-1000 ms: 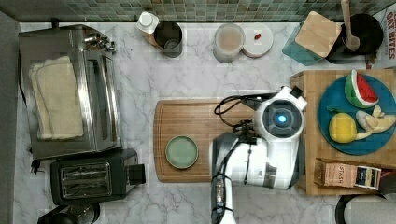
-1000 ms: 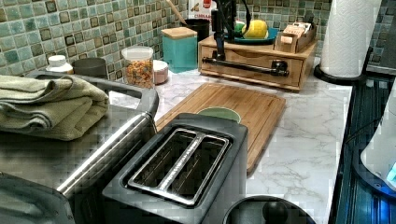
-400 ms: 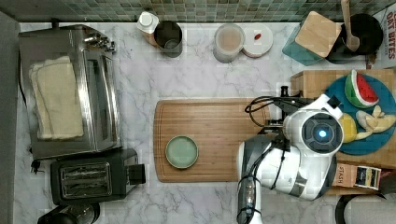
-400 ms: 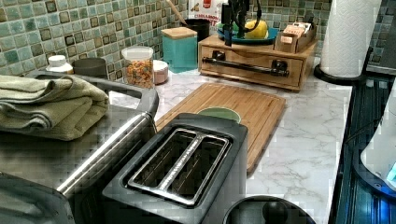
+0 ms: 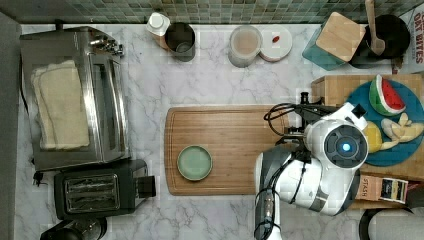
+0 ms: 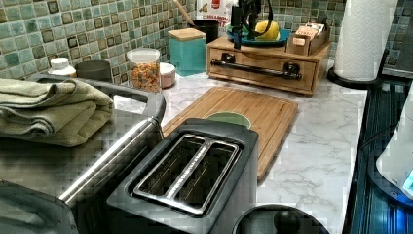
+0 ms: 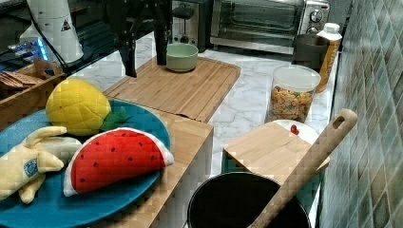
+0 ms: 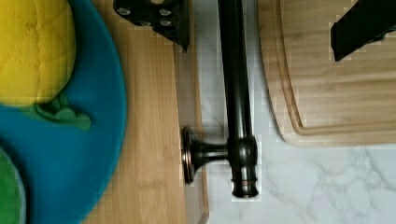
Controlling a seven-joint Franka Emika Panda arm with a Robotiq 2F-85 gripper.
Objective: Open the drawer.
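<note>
1. Drawer work starts at the pincer, which hangs above the wooden box with its fingers spread wide and nothing between them; in the wrist view one finger sits over the box top and the other over the cutting board, so the black bar handle lies in the gap.
2. To do this step well, I judge the pincer should come straight down until the fingers bracket the bar, close on it away from the bracket, then pull level and square to the drawer front.
3. The drawer is shut in the front of the box, which stands at the counter edge on the top view's right, facing the cutting board.
4. Edges to mind: the inner finger is close to the box's top lip and the blue plate of toy fruit.
5. Room for the pull looks fair: a strip of bare marble counter separates handle and board, and the green bowl is well apart.
</note>
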